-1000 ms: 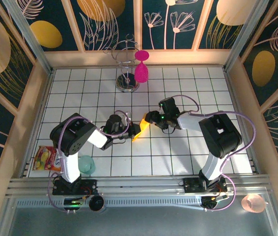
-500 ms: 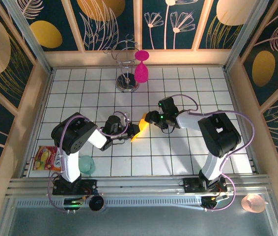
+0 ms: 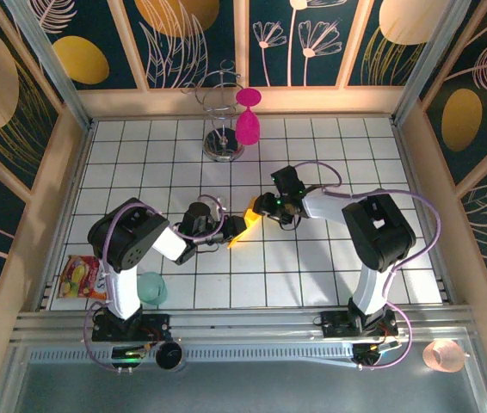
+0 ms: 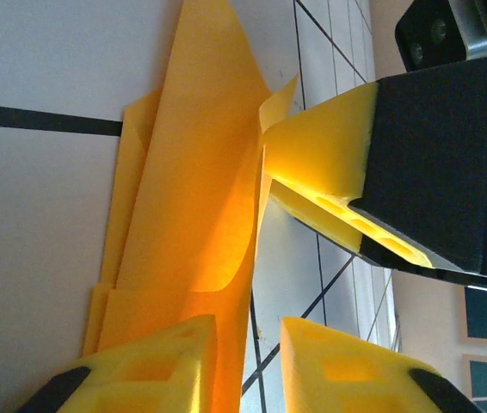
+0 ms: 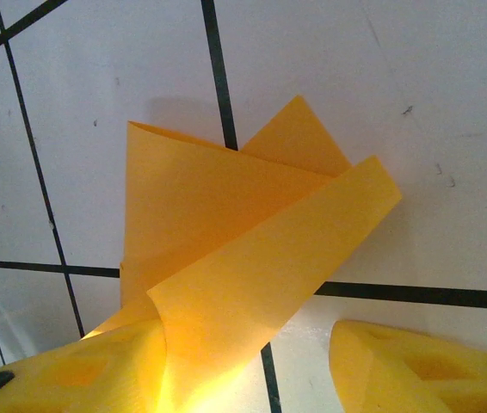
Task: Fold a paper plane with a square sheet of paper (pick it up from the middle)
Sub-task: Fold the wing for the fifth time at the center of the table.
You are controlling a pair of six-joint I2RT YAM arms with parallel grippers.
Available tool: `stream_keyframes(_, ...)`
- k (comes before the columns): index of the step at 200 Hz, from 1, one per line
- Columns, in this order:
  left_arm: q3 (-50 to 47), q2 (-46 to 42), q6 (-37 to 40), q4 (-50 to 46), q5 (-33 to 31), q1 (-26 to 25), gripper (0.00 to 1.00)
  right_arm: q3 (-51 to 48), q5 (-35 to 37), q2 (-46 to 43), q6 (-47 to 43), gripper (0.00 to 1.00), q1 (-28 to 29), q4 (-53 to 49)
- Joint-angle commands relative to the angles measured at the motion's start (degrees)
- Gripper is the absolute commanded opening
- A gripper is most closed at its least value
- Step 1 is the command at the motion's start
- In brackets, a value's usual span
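Axis: creased orange-yellow paper sheet (image 4: 192, 215) runs lengthwise from left hand (image 4: 249, 344) to right hand (image 5: 248, 344).
Hands: both parted, neither gripping.

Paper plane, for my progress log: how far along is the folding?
Done: the sheet is creased into layered flaps. In hand: the left hand and right hand stand open, each with a finger against it. To do: the flaps stand loose; no flat, narrow dart yet.
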Motion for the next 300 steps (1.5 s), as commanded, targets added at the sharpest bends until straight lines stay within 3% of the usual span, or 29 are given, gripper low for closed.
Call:
stream_keyframes(1, -1.1, -2.0, 1.2, -1.8, -1.0, 0.4, 0.29, -1.0, 3.0, 7.3, -1.4, 0.56, 1.7, 1.3)
stream_keyframes(72, -1.4, -6.8, 3.3, -6.0, -3.2, 0.4, 0.40, -0.1, 1.3, 7.8, -1.3, 0.56, 1.8, 1.6)
stream_keyframes(133, -1.0, -11.3, 10.0, -17.4, -7.9, 0.4, 0.46, 0.4, 0.9, 8.1, -1.3, 0.56, 1.9, 1.5)
stream_keyframes(238, 3.3, -14.0, 19.1, -32.1, -11.7, -2.5, 0.43, 1.2, 0.8, 8.5, -1.4, 0.56, 1.9, 0.7)
stream_keyframes(300, 3.9, -12.0, 20.0, -33.6, -11.9, -2.8, 0.36, 1.3, 0.8, 8.7, -1.4, 0.56, 1.9, 0.6)
